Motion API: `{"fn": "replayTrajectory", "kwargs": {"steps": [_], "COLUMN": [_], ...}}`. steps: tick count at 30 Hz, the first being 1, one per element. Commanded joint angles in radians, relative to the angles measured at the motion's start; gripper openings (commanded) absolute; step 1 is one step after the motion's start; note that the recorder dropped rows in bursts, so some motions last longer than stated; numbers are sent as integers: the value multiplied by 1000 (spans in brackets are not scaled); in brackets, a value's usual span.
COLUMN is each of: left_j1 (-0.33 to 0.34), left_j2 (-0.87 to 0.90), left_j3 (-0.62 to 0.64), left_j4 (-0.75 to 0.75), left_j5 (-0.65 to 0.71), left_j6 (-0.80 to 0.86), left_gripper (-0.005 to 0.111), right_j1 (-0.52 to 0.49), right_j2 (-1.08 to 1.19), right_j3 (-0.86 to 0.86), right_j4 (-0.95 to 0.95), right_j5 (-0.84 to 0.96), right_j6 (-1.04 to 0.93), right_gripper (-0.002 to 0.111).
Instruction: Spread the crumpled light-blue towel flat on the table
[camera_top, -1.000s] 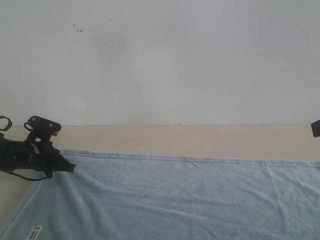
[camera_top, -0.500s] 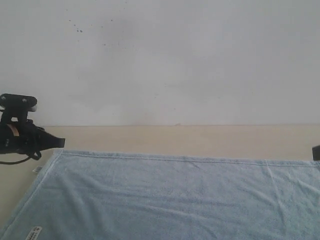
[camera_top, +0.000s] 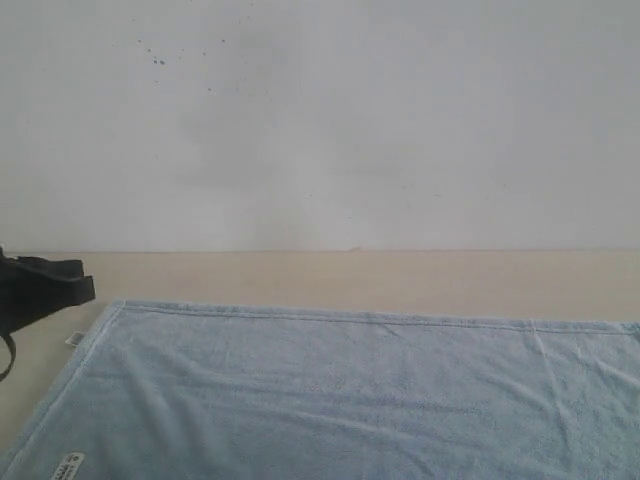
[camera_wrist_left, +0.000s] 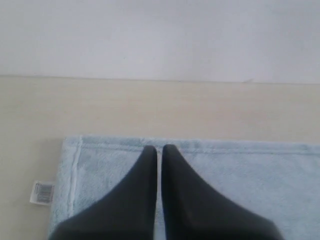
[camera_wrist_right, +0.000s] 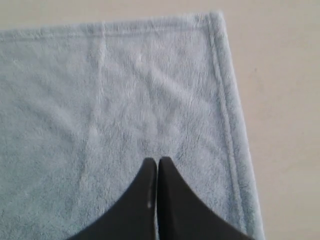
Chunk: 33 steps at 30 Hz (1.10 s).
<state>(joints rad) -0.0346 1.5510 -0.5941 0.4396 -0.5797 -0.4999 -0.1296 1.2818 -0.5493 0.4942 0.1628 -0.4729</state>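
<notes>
The pale blue towel (camera_top: 340, 390) lies spread flat on the beige table (camera_top: 330, 275), its far hem straight and its left corner squared. A white label (camera_top: 68, 465) shows near its front left, and a small side tag (camera_wrist_left: 43, 192) sticks out at the far-left corner. My left gripper (camera_top: 85, 285) hangs at the left edge of the exterior view, above the table and beside that corner; its jaws are shut and hold nothing (camera_wrist_left: 159, 148). My right gripper (camera_wrist_right: 158, 161) is out of the exterior view; it hovers shut and empty over the towel's far-right corner (camera_wrist_right: 215, 20).
A white wall (camera_top: 320, 120) with a few dark specks rises behind the table. Bare table shows as a strip beyond the towel's far hem and beside its left and right edges (camera_wrist_right: 285, 100).
My left gripper lifted away from the far-left corner and drew back to the left, nearly out of the exterior view. The corner now lies flat. The right gripper left the exterior view.
</notes>
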Motion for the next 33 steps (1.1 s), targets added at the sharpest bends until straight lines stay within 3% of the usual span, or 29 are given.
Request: {"fn": "replayTrajectory", "kwargs": {"steps": [1,5,10,16,23,30,33], "left_j1": [-2,-2,-2,-2,-7,-81,-108], "left_j2": [-239,-538,-832,-929,-974,-1046,-1100], "left_j3": [98,198,281,325,325,325,325], "left_j4": [46,57,57,57,57,57,102], "left_j5": [2,20,239,416,474,508,565], "left_j6": [-119,-142,-292,-400,-458,-458,-458], "left_gripper": [4,4,4,4,4,4,4], "right_j1": [0,37,173,181,181,181,181], "right_j2": [-229,-484,-681,-925,-1052,-1061,-1059], "right_j3": [20,48,48,48,48,48,49], "right_j4": [-2,2,15,15,15,2,-116], "right_j5": [-17,11,53,225,320,366,407], "right_j6": [17,55,55,56,66,66,78], "right_gripper": [0,0,0,0,0,0,0]}}
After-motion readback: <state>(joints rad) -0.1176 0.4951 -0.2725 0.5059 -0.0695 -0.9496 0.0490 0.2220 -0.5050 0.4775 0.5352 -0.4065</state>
